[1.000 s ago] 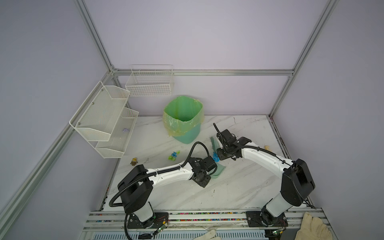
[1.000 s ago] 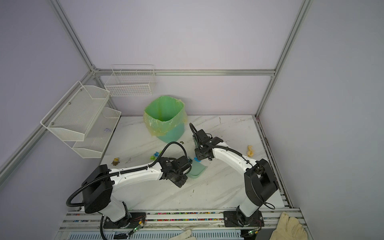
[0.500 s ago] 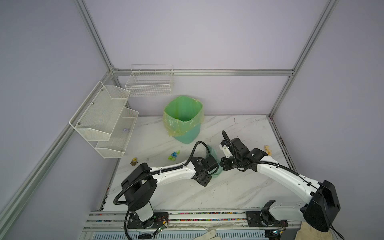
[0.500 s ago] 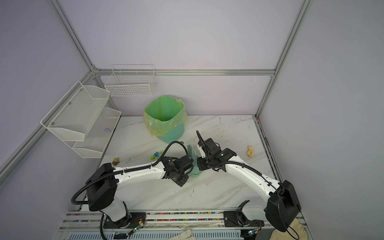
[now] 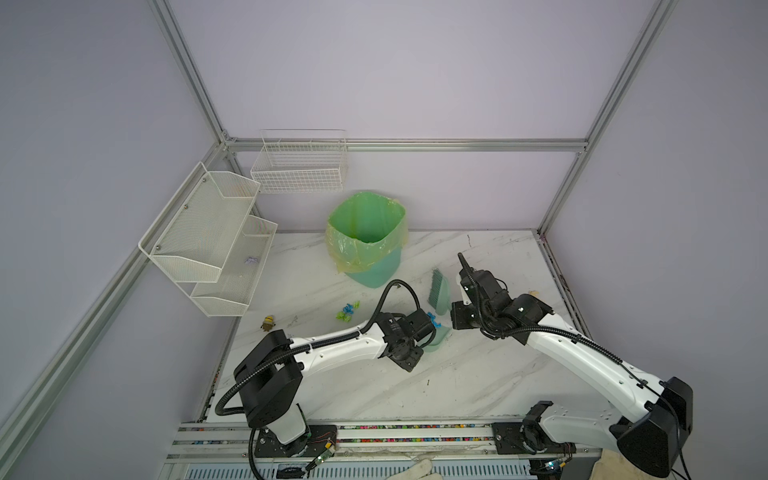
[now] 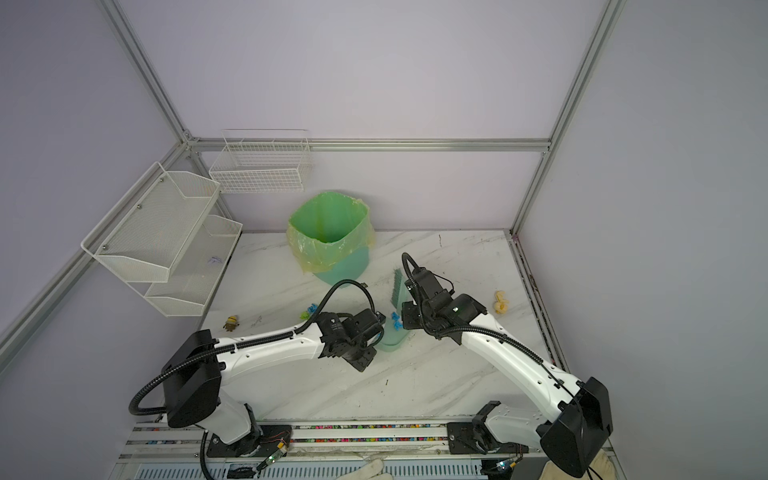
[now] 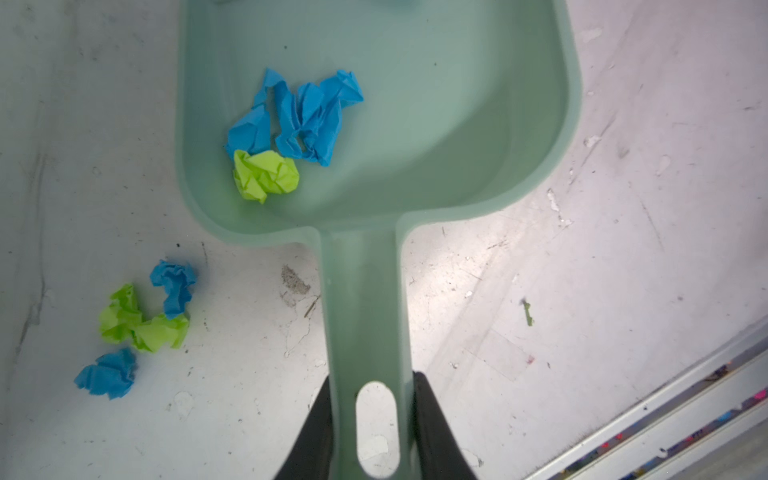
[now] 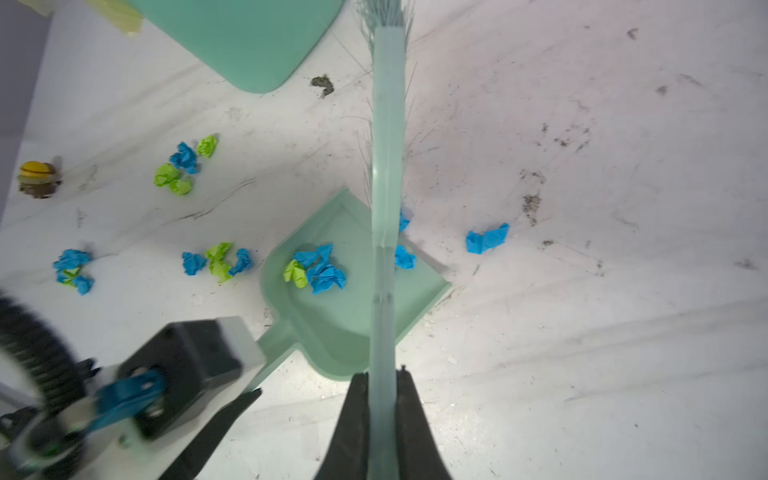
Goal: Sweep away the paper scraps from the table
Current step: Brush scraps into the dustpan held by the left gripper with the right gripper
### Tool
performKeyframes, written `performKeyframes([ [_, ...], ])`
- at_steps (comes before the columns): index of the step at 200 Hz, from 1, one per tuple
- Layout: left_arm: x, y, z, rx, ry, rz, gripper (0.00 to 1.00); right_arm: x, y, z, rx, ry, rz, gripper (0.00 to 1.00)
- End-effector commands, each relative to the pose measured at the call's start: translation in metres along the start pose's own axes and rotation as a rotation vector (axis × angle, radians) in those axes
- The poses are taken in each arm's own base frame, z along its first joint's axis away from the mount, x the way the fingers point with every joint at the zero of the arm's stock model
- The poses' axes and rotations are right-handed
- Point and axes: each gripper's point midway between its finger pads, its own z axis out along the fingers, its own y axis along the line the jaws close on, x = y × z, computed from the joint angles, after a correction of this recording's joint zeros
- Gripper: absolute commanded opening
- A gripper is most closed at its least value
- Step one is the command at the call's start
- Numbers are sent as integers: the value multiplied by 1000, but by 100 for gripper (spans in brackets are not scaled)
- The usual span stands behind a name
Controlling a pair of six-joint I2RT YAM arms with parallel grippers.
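top views: our right arm [image 5: 582,357] has swung wide, brush [image 5: 438,291] lifted over dustpan [image 5: 436,344], paper scraps [image 5: 347,311] litter the table [image 5: 478,374] | left wrist: left gripper [image 7: 374,384] clamps pan handle [image 7: 365,299], few scraps caught | right wrist: right gripper [image 8: 382,374] pinches brush, we need more strokes

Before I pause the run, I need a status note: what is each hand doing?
Left hand: closed on the dustpan handle.
Right hand: closed on the brush handle.

After dipping toward the dustpan [image 8: 332,324], my right gripper [image 8: 382,378] has swung the brush [image 5: 439,291] back out, bristles lifted ahead of my fingers [image 8: 353,415], arm raised higher.
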Motion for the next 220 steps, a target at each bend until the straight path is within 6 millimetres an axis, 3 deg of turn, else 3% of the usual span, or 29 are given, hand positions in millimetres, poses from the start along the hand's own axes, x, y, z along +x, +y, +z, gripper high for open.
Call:
performKeyframes([
  [1,4,0,-13,22,-23,-10,0,0,-42,5,228,1,34,0],
  [66,27,-4,8,11,45,12,0,11,-68,16,366,51,2,0],
  [97,27,-10,15,17,51,19,0,26,-64,30,344,137,-62,0],
  [114,25,-11,17,15,52,20,0,35,-53,39,275,179,-82,0],
  [151,20,-10,18,1,46,26,0,40,-7,43,5,208,-113,0],
  [173,20,-9,21,-14,56,26,0,36,10,26,-108,173,-131,0],
  [220,19,-4,28,-59,70,23,0,55,24,0,-252,198,-210,0],
])
